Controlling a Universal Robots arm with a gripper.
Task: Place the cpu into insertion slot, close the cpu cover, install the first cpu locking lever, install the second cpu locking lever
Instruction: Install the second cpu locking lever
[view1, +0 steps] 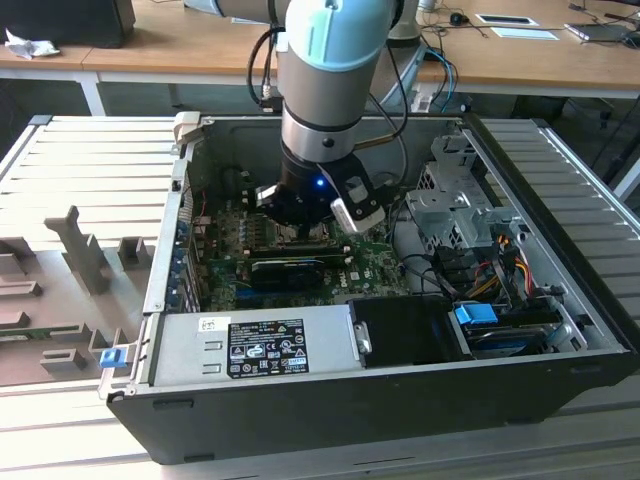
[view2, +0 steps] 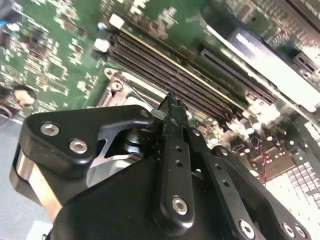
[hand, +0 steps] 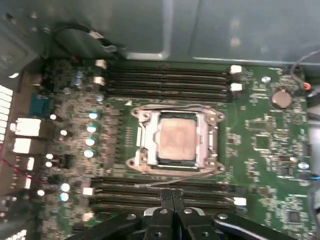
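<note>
In the first wrist view the cpu (hand: 176, 140), a dull grey square, lies flat in the insertion slot (hand: 131, 162) in the middle of the green motherboard (hand: 260, 125). The silvery cpu cover (hand: 149, 137) lies down around it as a frame. Thin wire locking levers run along two opposite sides of the socket, one (hand: 175, 107) on the far side and one (hand: 175, 175) on the side nearer me. My gripper (hand: 173, 194) is shut with nothing in it, its tips beside the socket over the memory slots. The second wrist view has the shut gripper (view2: 172, 102) near a socket corner (view2: 117, 82).
The arm reaches down into an open black computer case (view1: 300, 400). Long black memory slots (hand: 165, 80) flank the socket on both sides. A graphics card (view1: 290, 268), a power supply (view1: 260, 345), a drive cage (view1: 450, 205) and cables (view1: 500, 255) crowd the case.
</note>
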